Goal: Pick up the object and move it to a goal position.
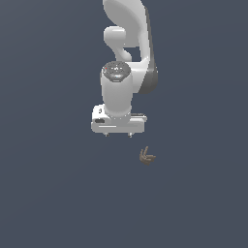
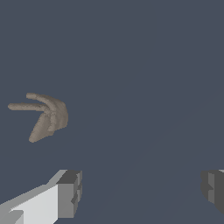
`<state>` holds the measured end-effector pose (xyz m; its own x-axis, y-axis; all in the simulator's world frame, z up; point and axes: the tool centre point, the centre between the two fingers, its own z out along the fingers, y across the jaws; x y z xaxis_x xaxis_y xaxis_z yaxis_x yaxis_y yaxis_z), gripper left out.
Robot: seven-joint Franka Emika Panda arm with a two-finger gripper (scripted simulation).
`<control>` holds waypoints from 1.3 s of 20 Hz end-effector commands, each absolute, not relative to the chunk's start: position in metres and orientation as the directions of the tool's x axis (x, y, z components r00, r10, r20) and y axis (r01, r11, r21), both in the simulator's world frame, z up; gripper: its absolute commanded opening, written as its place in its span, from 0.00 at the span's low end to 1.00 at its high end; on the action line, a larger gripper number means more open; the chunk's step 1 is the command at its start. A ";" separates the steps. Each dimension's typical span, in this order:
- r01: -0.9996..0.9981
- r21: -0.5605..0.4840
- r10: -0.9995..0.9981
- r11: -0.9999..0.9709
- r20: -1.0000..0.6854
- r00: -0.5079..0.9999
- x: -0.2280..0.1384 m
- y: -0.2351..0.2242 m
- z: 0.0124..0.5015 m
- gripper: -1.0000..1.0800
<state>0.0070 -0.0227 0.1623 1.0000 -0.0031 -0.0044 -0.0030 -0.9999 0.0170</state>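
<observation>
The object (image 1: 147, 156) is a tiny dark-brown bent piece with short prongs, lying on the flat grey floor. My white gripper (image 1: 118, 135) hangs above the floor, up and toward the exterior view's left of the object, not touching it. In the wrist view the object (image 2: 43, 115) lies off to one side, outside the gap between the fingers. The gripper (image 2: 141, 194) is open and empty; its two grey fingertips (image 2: 70, 193) stand far apart.
The white arm (image 1: 127, 53) rises behind the gripper toward the top of the exterior view. The floor (image 1: 58, 193) is a plain dark grey surface with no other objects in sight.
</observation>
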 end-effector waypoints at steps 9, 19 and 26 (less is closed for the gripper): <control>0.014 0.043 0.013 -0.999 -0.026 1.000 0.006 -0.034 0.159 0.96; 0.090 0.039 0.089 -0.995 -0.025 0.996 0.015 -0.016 0.150 0.96; 0.281 0.027 0.280 -0.959 -0.020 0.960 0.034 0.032 0.127 0.96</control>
<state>0.0296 0.0194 0.1332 0.9724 0.2324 -0.0217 0.2330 -0.9720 0.0309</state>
